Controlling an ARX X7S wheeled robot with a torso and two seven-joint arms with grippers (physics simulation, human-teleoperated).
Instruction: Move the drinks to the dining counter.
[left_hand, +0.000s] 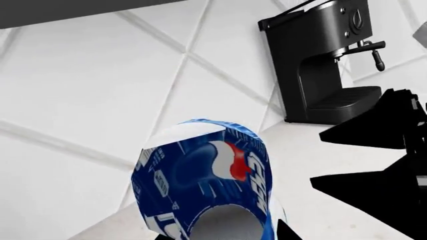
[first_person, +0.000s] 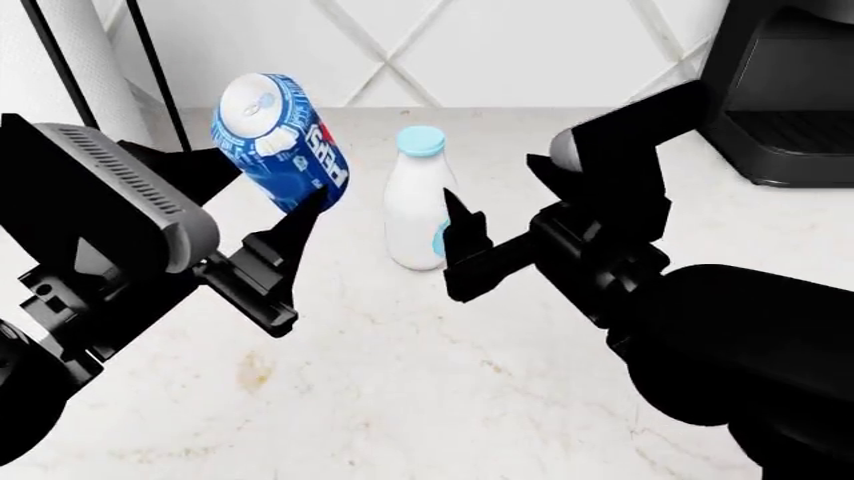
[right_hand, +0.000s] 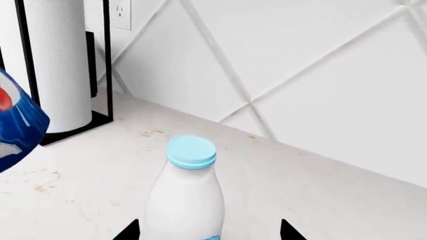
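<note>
Hiding part of the counter, the Pepsi can (left_hand: 207, 180) fills the lower middle of the left wrist view.

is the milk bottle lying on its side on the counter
No, the milk bottle stands upright on the counter with its light-blue cap on top, next to the Pepsi can.

Head view: down over both arms toward the tiled wall. Wrist views: close, low, wallward. Shared across all: Pepsi can (first_person: 278, 135); milk bottle (right_hand: 185, 200) in head and right wrist views.
</note>
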